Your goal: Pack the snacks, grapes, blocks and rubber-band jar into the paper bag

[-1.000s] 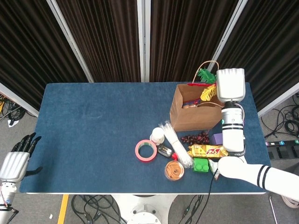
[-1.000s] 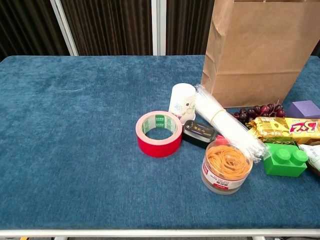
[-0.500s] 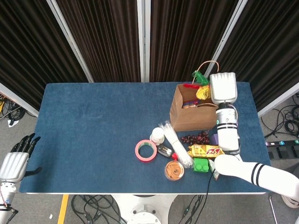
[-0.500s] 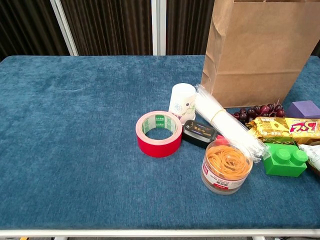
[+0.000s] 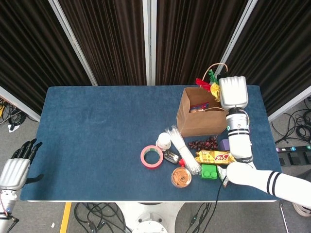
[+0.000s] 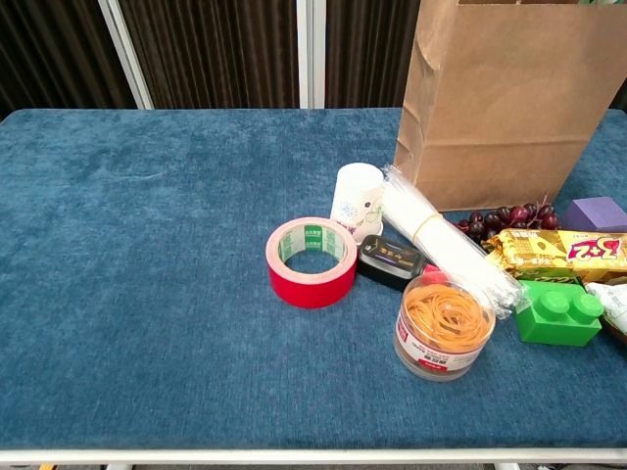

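Right hand (image 5: 233, 92) hovers over blue table (image 5: 97, 141), dark curtains (image 5: 112, 39) behind.

Both views are evenly and brightly lit from overhead, with no harsh glare. Shadows are soft and short: a faint one hugs the base of the paper bag (image 6: 509, 98), another sits under the red tape roll (image 6: 312, 262). The blue table cloth (image 6: 147, 274) shows its nap clearly, so focus is sharp across the chest view. The clear rubber-band jar (image 6: 443, 326) and the plastic-wrapped bundle (image 6: 446, 245) carry small pale highlights. In the head view the white right hand (image 5: 233, 92) looks slightly overexposed, and the dark curtains (image 5: 107, 39) lose detail.
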Motion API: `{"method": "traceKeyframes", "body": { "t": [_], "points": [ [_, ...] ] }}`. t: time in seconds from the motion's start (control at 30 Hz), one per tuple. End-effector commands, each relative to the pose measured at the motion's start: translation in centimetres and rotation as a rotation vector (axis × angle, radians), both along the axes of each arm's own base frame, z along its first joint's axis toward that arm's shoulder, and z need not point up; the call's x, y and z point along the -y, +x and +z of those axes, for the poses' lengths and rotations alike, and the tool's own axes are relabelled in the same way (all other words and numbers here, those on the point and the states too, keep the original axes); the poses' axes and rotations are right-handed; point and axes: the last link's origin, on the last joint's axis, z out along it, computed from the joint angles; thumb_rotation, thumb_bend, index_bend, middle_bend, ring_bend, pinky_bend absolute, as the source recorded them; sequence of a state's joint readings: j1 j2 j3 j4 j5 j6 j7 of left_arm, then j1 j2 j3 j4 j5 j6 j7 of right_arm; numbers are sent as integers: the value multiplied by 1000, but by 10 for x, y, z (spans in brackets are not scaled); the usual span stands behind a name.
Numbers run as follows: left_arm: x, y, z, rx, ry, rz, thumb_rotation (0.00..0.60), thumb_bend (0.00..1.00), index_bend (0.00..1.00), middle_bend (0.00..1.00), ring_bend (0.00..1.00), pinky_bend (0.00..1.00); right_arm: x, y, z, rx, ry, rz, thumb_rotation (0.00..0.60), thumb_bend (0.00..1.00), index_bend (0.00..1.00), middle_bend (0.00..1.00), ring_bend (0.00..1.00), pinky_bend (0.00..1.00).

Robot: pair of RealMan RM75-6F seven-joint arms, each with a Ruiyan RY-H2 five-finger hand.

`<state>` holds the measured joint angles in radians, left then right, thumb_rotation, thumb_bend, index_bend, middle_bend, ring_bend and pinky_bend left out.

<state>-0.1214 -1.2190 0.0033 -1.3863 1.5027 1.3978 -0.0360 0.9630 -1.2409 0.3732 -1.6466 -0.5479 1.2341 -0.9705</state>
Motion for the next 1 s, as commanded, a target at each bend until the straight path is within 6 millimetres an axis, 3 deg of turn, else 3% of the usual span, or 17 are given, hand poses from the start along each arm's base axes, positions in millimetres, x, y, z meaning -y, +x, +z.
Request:
{"method": "traceKeyframes", "body": {
  "t": [0.03, 0.37, 0.67, 1.0],
  "points": [
    [0, 0, -1, 0, -2, -2, 600, 107, 124, 126, 21, 209, -2, 2, 2, 49, 19, -22, 600, 0, 327, 303, 767, 844],
    [-2, 3, 1, -8, -2, -7, 600, 108, 124, 126, 20, 210, 4, 8, -1, 303, 78, -143, 600, 0, 142, 171, 698, 844],
    [-3, 3, 0, -6, -2, -7, 600, 107, 124, 126, 20, 209, 3, 28, 4, 463, 95, -83, 600, 0, 134, 167, 697, 844],
    [-3, 5, 1, -3, 5, -12, 600, 108, 124, 126, 20, 210, -13, 49, 18, 545, 93, -1, 600, 0, 132, 192, 698, 844]
  ]
}}
